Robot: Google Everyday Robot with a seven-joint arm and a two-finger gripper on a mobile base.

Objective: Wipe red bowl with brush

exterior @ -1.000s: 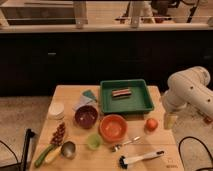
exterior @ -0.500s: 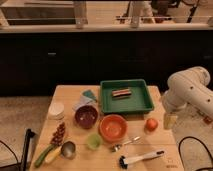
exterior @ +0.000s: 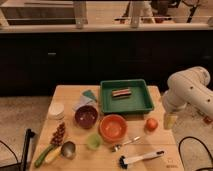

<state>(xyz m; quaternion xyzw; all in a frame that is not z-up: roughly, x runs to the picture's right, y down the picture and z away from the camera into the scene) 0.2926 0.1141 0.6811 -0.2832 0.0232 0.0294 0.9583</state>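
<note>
One light wooden tabletop [exterior: 67,97] carries everything here. A chunky white robot arm [exterior: 190,90] hangs over its right edge as the camera sees it, and the pincer [exterior: 170,124] points down just off that edge. Its jaws are released and I can't see anything between them.

- The rectangular green plastic tray [exterior: 145,102] is left of the pincer and a bit further back. There's a small striped item in it that I can't identify.
- The round orange-red bowl [exterior: 113,127] is left of the pincer at about the same depth, with a small round orange fruit [exterior: 151,124] between them. The bowl looks empty and sits just in front of the tray.
- The dark maroon bowl [exterior: 86,116] is further left again, right beside the red one.
- The slim white-handled brush with black bristles [exterior: 141,158] lies flat near the front edge, left of the pincer and closer to the camera. The bristle head points away from the pincer. It isn't touching the red bowl or the pincer.
- The metal fork [exterior: 125,144] lies between the brush and the red bowl.
- The small green cup [exterior: 93,141] is just beside the red bowl on its near-left side, well apart from the pincer.
</note>
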